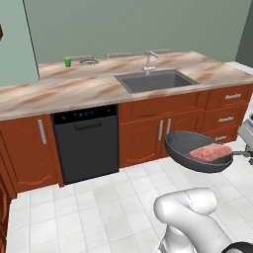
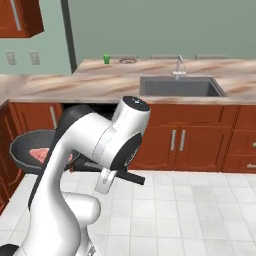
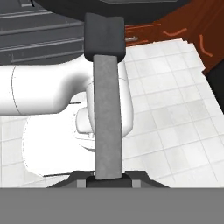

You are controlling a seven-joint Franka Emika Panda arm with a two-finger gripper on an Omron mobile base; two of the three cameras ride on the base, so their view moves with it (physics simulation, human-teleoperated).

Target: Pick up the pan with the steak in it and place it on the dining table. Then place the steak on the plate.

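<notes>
Gripper (image 3: 108, 180) clamped tight on the pan's thin straight handle (image 3: 107, 118); in the hand view the grey handle runs straight up from between the two dark fingertips to the dark underside of the pan at the top edge, white tile floor (image 3: 175, 131) below it. Pan (image 1: 197, 150) is held in the air above the floor, clear of any surface, roughly level. Steak (image 1: 211, 152), pinkish-red slab, lies flat inside the pan, toward the side nearest the handle in the left base view. In the right base view the pan (image 2: 30, 150) sits at far left, partly hidden behind the white arm (image 2: 100, 145), steak (image 2: 39, 154) visible inside, dark handle end (image 2: 131, 177) poking out below the arm's elbow. Behind the pan: red-brown cabinets (image 1: 148, 128) and a black dishwasher (image 1: 86, 143) under a marble-look counter (image 1: 74, 86). Sink (image 1: 155, 80) with faucet (image 1: 149, 60) set in the counter. Small green cup (image 1: 67, 61) at the back of the counter near the wall, with a small round dark thing (image 1: 89, 61) just beside it, too small to tell. Grey stool backs (image 1: 118, 54) just past the counter's far edge.
</notes>
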